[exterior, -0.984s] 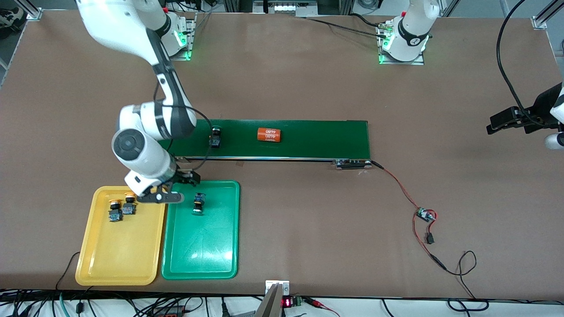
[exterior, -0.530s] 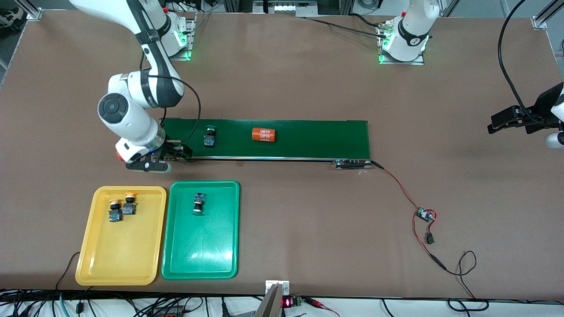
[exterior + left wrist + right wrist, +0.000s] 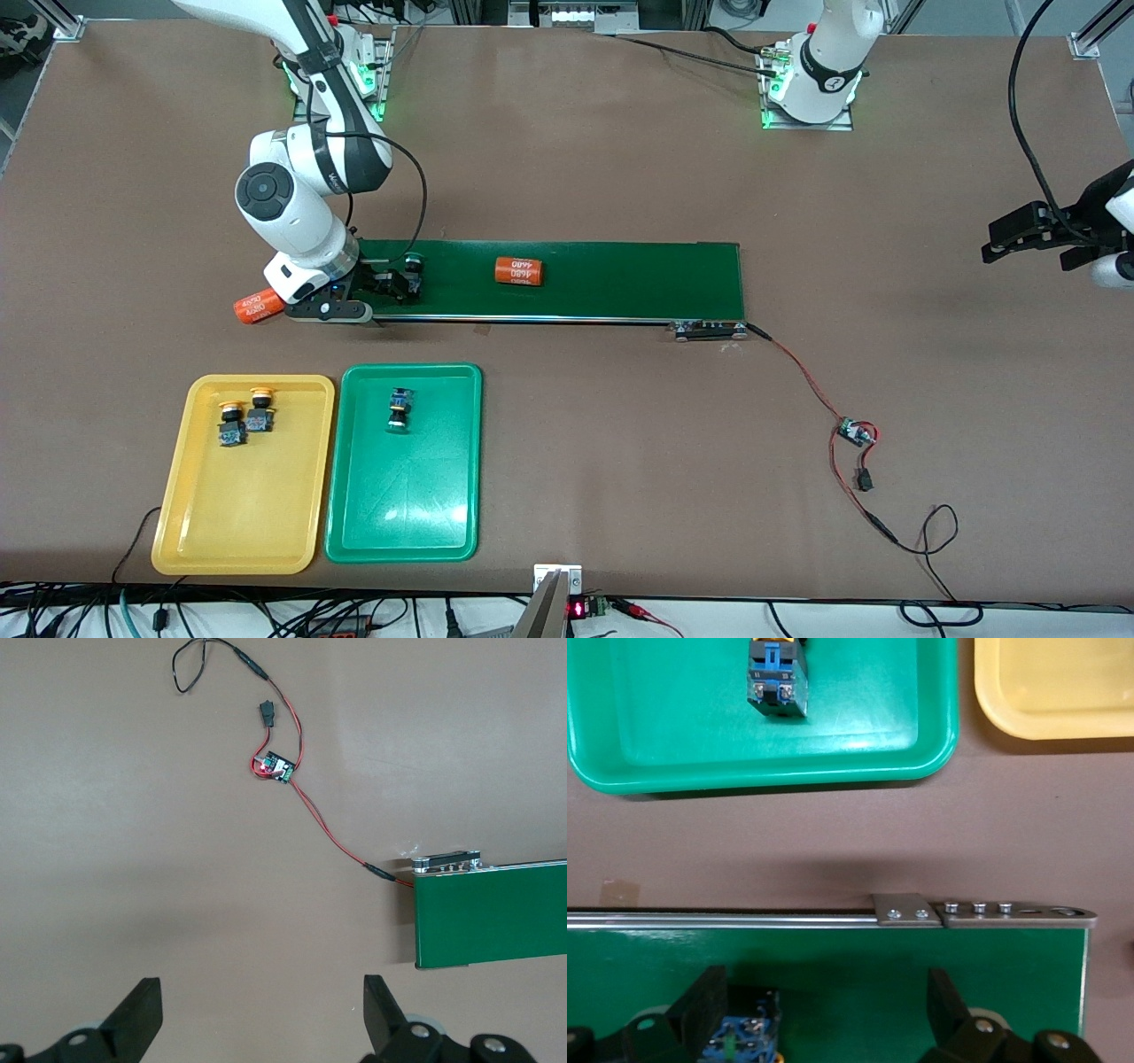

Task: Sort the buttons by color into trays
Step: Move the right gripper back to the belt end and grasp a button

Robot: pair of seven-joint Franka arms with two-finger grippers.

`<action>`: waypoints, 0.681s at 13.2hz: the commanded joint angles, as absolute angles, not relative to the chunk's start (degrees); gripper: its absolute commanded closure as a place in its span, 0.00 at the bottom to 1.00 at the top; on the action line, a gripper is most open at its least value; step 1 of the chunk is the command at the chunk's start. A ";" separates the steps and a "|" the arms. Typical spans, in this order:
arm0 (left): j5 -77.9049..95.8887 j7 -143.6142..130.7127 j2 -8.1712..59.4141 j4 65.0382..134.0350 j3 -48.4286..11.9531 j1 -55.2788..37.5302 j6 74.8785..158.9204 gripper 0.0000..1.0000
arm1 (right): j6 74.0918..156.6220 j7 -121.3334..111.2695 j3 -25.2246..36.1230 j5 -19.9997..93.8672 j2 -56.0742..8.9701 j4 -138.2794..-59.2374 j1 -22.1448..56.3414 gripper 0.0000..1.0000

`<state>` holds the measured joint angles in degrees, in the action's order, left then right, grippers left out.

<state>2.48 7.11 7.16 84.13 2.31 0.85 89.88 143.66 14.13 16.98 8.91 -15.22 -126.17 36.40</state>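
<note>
A green-capped button (image 3: 413, 265) lies on the dark-green conveyor belt (image 3: 620, 279) near the right arm's end. My right gripper (image 3: 396, 283) hangs low over it, open, and the button (image 3: 749, 1036) sits between the fingers, close against one finger (image 3: 709, 988). The yellow tray (image 3: 239, 514) holds two yellow-capped buttons (image 3: 232, 427) (image 3: 260, 411). Beside it, the green tray (image 3: 403, 514) holds one green button (image 3: 400, 411), which also shows in the right wrist view (image 3: 778, 682). My left gripper (image 3: 261, 992) waits open over bare table at the left arm's end.
One orange cylinder with white numerals (image 3: 519, 271) lies on the belt. Another orange cylinder (image 3: 255, 307) lies on the table off the belt's end. A red-and-black wire with a small circuit board (image 3: 855, 432) runs from the belt's other end.
My right arm swung from over the trays to the belt's end and came down around the green button. Button and cylinder rode along the belt toward the right arm's end.
</note>
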 commanded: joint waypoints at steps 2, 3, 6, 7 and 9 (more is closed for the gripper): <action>2.28 7.56 6.50 83.94 2.11 0.62 89.21 0.00 | 144.40 15.46 17.05 9.58 -13.89 -127.44 37.70 0.00; 2.29 7.56 6.50 83.94 2.11 0.62 89.12 0.00 | 144.40 15.99 17.05 9.58 -14.06 -127.44 38.31 0.00; 2.29 7.30 6.42 83.94 2.11 0.62 88.95 0.00 | 144.49 16.17 17.05 9.58 -15.55 -127.35 39.20 0.00; 2.20 6.51 6.42 84.02 2.20 0.62 88.86 0.00 | 144.49 16.17 17.05 9.58 -16.08 -127.35 39.46 0.00; 2.11 4.32 6.50 84.02 2.02 0.62 88.16 0.00 | 144.49 16.08 17.05 9.49 -16.35 -127.35 39.46 0.04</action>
